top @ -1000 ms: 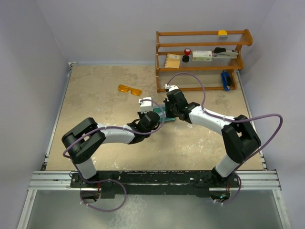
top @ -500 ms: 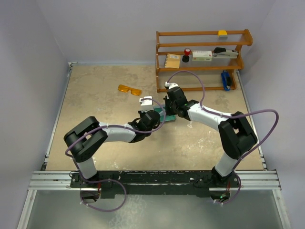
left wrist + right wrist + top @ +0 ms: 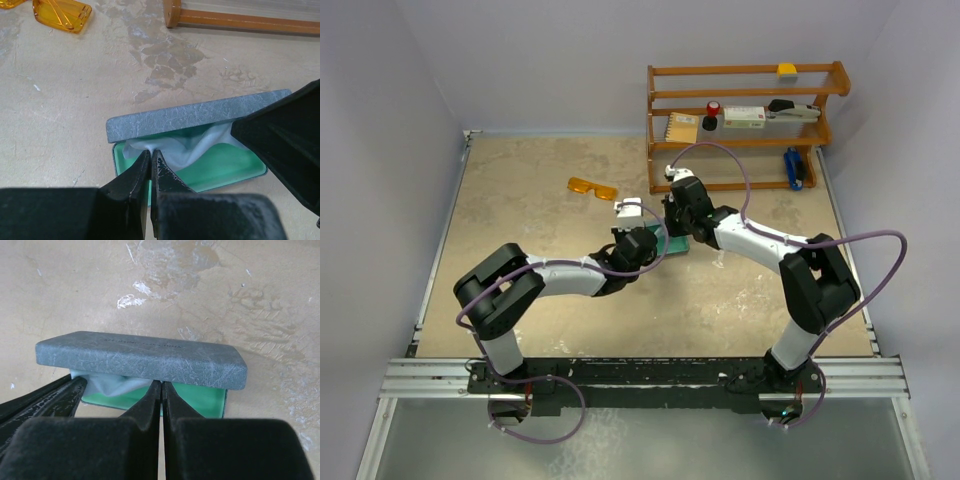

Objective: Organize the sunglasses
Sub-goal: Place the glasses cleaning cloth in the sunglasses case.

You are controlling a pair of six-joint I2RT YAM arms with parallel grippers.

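jaws of the left gripper (image 3: pixel 151 155) are clenched on the light blue cloth (image 3: pixel 200 145) inside the open blue-grey case (image 3: pixel 200 112). the right gripper (image 3: pixel 161 387) is closed at the case's rim, its hold unclear. sunglasses (image 3: pixel 60 15) lie well apart, past the case's lid. the cloth should be lifted slowly with the case kept steady.

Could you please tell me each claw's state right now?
Left claw: closed, pinching the cloth inside the case.
Right claw: closed, tips under the lid; any grip cannot be told.

Overhead camera looks down from 6 o'clock, far off; both wrist cameras sit close, sharing the open blue-grey case (image 3: pixel 200 116).
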